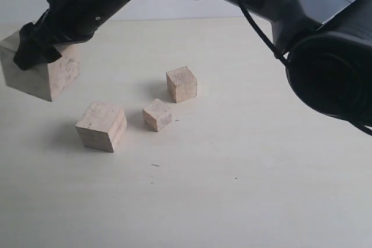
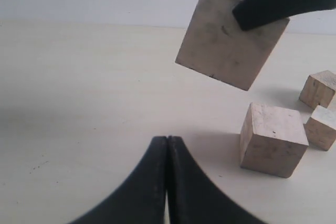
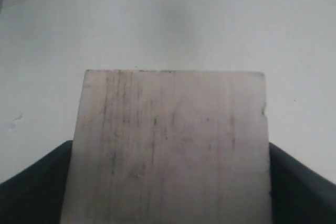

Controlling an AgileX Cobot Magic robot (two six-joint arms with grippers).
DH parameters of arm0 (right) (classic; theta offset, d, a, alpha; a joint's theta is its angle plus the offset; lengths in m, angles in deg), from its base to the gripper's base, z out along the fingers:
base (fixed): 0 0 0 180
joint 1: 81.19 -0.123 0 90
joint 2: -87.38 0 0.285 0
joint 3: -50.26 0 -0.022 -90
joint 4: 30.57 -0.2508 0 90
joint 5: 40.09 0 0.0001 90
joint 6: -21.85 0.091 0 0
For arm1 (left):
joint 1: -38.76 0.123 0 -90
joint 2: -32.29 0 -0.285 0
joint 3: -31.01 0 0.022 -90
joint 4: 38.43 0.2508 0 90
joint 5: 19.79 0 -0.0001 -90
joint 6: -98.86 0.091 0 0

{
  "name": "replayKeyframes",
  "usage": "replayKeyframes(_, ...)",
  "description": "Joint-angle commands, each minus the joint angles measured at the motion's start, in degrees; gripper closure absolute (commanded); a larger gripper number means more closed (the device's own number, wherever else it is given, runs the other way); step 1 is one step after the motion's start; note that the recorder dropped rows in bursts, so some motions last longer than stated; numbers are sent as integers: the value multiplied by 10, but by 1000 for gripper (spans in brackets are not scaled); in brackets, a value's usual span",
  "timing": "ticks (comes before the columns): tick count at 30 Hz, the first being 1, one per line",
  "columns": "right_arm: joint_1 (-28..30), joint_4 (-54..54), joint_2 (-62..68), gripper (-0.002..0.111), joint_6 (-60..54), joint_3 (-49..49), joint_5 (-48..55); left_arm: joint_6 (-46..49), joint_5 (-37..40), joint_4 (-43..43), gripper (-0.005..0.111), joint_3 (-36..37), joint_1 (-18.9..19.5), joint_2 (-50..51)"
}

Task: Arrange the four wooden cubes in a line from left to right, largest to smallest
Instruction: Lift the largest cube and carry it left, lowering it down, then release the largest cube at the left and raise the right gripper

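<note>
My right gripper [image 1: 35, 47] reaches across to the far left and is shut on the largest wooden cube [image 1: 55, 76], which hangs tilted above the table. That cube [image 3: 170, 140] fills the right wrist view, with a black finger on each side. On the table rest the second-largest cube [image 1: 102, 126], the third cube [image 1: 181, 83] and the smallest cube [image 1: 157, 114]. The left wrist view shows the lifted cube [image 2: 226, 40], the second cube [image 2: 273, 140], the third [image 2: 317, 88] and the smallest [image 2: 321, 127]. My left gripper [image 2: 168, 139] is shut and holds nothing.
The pale table top [image 1: 244, 178] stretches bare to the right and front of the cubes. The right arm's bulky black body [image 1: 325, 68] crosses the upper right of the exterior view.
</note>
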Motion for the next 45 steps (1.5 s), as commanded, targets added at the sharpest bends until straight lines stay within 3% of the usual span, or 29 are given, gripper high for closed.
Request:
replayKeyframes(1, -6, -37, 0, 108, -85, -2, 23, 1, -6, -2, 107, 2, -4, -3)
replayKeyframes(11, -41, -32, 44, 108, -157, -2, -4, 1, -6, -2, 107, 2, -4, -3)
replayKeyframes(16, -39, 45, 52, 108, -153, -2, -11, 1, -6, -2, 107, 2, -4, -3)
replayKeyframes(20, -33, 131, 52, 108, -126, -2, 12, 1, -6, -2, 107, 2, -4, -3)
replayKeyframes(31, 4, 179, 50, 108, -124, -2, 126, 1, -6, -2, 107, 2, -4, -3)
replayKeyframes(45, 10, 170, 58, 108, -105, -2, 57, 1, -6, -2, 107, 2, -4, -3)
